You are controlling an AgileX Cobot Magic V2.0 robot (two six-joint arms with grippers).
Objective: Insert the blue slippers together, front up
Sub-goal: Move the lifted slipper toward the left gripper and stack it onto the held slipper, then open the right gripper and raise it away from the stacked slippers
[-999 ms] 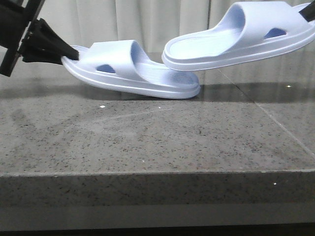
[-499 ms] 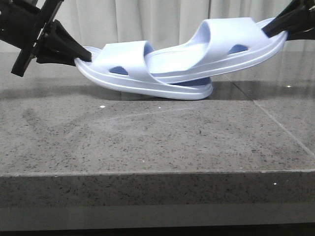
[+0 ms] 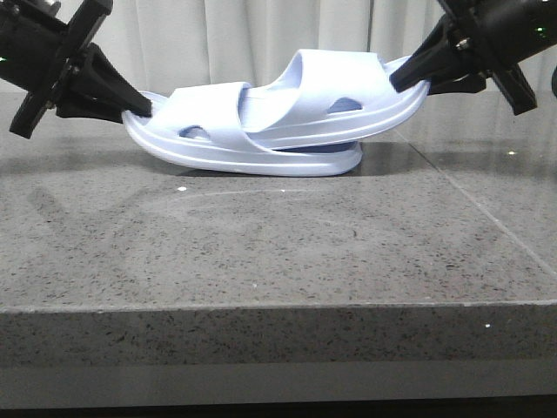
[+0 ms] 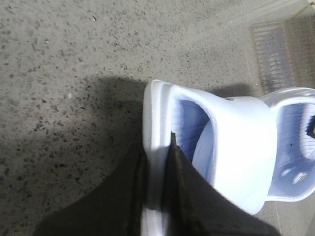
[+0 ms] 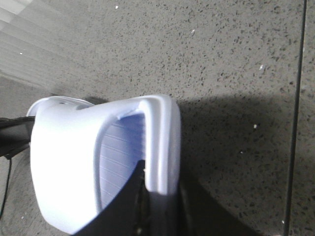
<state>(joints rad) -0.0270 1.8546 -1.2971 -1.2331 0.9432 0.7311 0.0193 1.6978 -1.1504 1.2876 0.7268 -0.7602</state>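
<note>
Both blue slippers hang together just above the grey stone table (image 3: 261, 244). My left gripper (image 3: 139, 109) is shut on the toe rim of the left slipper (image 3: 209, 109), whose heel end dips close to the table. My right gripper (image 3: 405, 80) is shut on the toe rim of the right slipper (image 3: 335, 78). That slipper's heel passes under the left slipper's strap and lies on its sole. In the left wrist view the gripper (image 4: 156, 147) pinches the rim of the left slipper (image 4: 155, 108), with the right slipper (image 4: 295, 123) beyond. In the right wrist view the gripper (image 5: 161, 172) clamps the right slipper (image 5: 165, 132).
A pale curtain (image 3: 244, 35) hangs close behind the slippers. The table's front edge (image 3: 261, 306) runs across the lower part of the front view. A seam in the stone (image 3: 487, 218) slants away on the right.
My right gripper has moved left and down, pushing its slipper's heel further under the left slipper's strap. The left gripper has shifted slightly right, and both slippers now overlap much more.
</note>
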